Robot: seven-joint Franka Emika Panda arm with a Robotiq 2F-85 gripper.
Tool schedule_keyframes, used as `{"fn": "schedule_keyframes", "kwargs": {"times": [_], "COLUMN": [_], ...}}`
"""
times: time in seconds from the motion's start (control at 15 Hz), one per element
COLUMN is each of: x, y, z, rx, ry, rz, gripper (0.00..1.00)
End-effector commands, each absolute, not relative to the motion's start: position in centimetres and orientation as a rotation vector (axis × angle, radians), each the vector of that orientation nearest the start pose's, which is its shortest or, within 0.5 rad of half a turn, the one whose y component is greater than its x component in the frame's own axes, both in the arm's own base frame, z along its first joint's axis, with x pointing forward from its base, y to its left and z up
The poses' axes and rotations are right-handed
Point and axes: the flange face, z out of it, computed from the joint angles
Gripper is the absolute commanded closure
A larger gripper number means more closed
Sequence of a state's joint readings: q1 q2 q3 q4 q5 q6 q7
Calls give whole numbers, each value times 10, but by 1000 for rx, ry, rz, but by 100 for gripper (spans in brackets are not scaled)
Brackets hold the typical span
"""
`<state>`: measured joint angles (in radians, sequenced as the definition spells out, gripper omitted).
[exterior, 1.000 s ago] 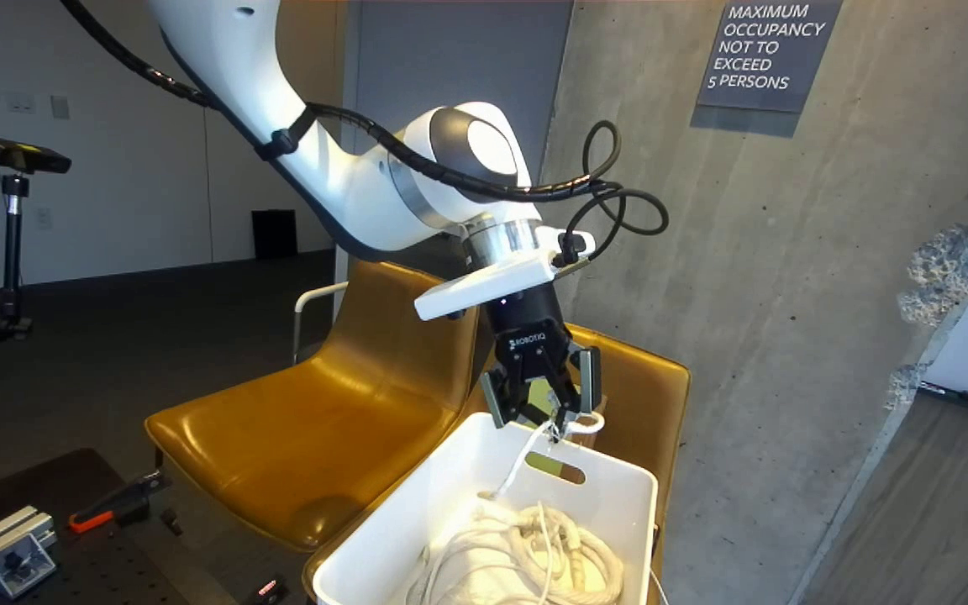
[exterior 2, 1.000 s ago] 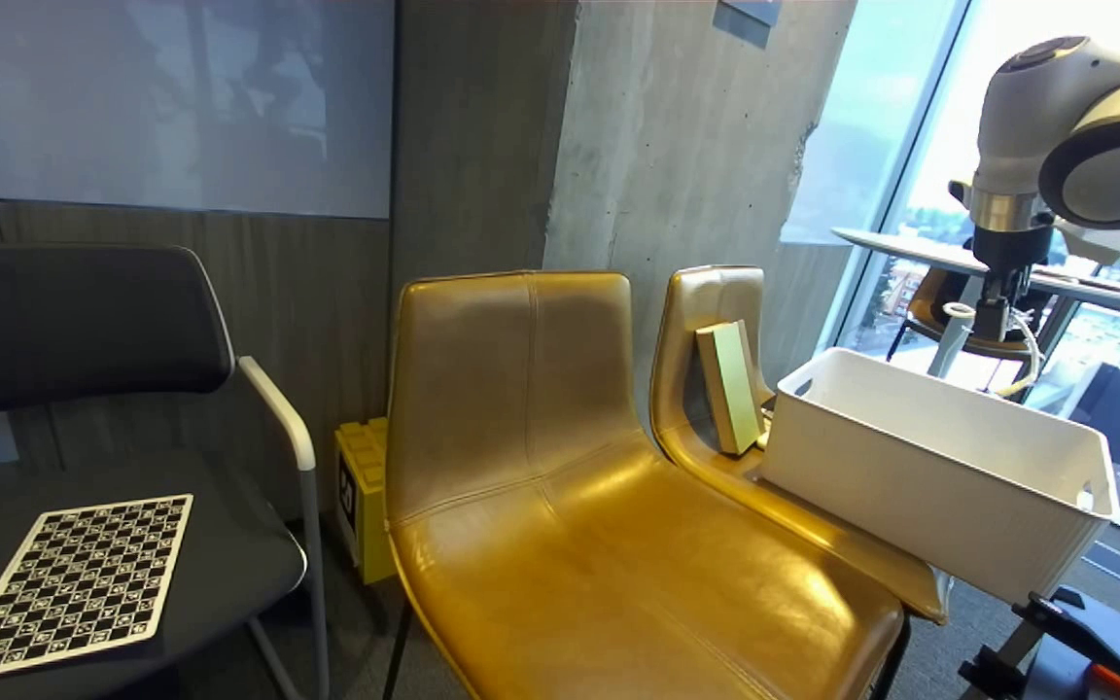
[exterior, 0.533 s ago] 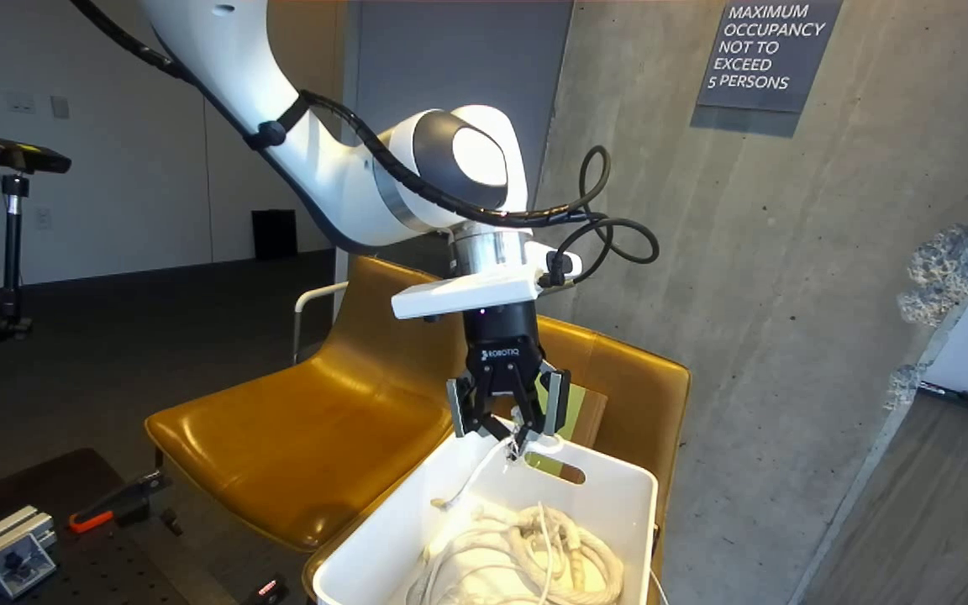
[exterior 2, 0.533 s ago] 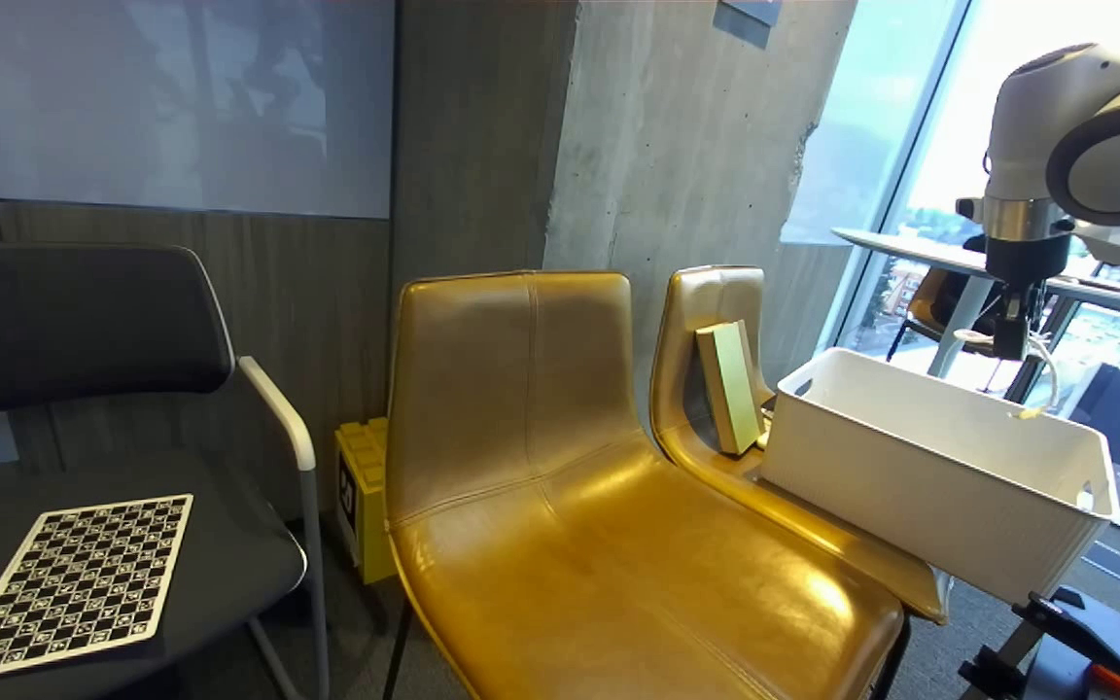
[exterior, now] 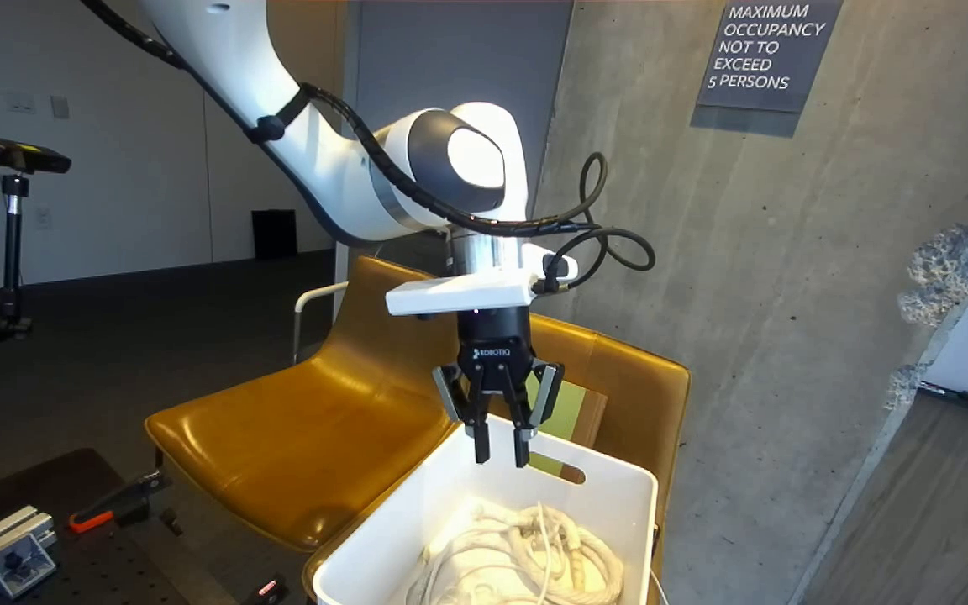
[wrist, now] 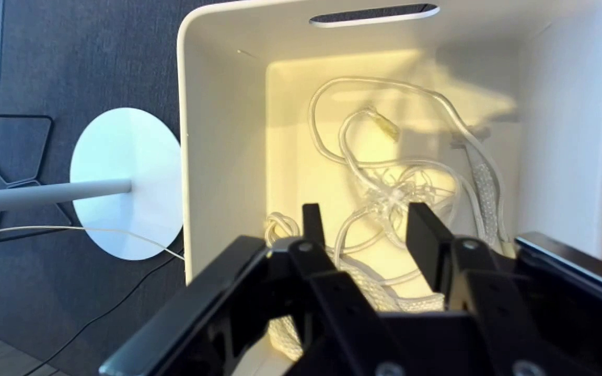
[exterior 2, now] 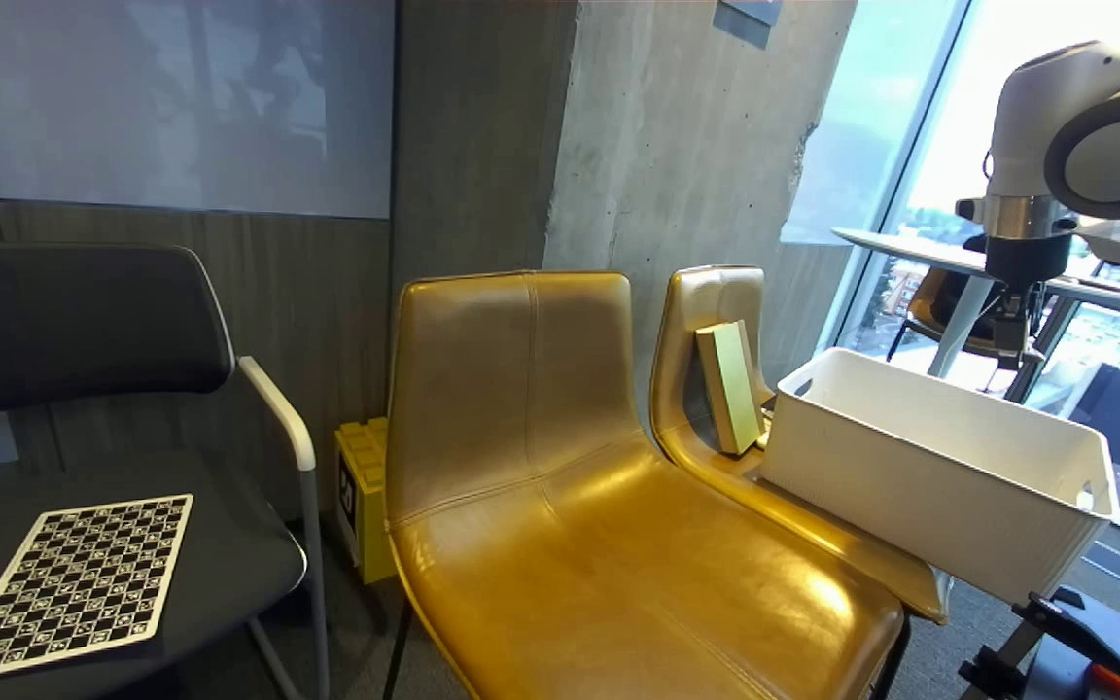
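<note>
My gripper (exterior: 502,458) stands open over a white bin (exterior: 623,483), pointing down at a tilt, its two black fingers apart with nothing between them. In the wrist view, a thin white rope with frayed strands (wrist: 392,199) lies on the bin floor, below the gap between the fingertips. Its end with a yellowish tip (wrist: 386,128) shows farther up. Thicker braided rope (wrist: 374,292) lies partly hidden behind the gripper. An exterior view shows coiled cream rope (exterior: 576,550) in the bin. Elsewhere the bin's side wall (exterior 2: 910,486) hides its contents, and the gripper (exterior 2: 1010,362) hangs above the far rim.
The bin rests on a mustard chair, with a second mustard chair (exterior: 316,412) beside it. A green box (exterior 2: 735,389) leans against the backrest behind the bin. Clamps and an orange-handled tool (exterior: 106,508) lie on a dark table. A concrete wall (exterior: 786,294) rises behind.
The gripper swung more upright and moved left in an exterior view while holding white rope. Since half a second ago its fingers have opened and the rope has dropped into the bin.
</note>
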<state>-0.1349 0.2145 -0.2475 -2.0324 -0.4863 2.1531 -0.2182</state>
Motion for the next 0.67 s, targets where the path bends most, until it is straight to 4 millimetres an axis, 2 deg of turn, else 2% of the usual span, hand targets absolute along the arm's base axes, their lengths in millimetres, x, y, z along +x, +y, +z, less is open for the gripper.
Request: {"fn": "schedule_keyframes", "kwargs": {"times": [0.0, 0.2, 0.4, 0.6], "x": [524, 522, 516, 509], "y": [-226, -220, -210, -201], "z": [353, 356, 372, 402], "rx": [-3460, -3391, -3215, -3041], "ry": [-237, -259, -339, -387], "rz": [366, 357, 322, 286], "gripper": [25, 2, 0, 0]}}
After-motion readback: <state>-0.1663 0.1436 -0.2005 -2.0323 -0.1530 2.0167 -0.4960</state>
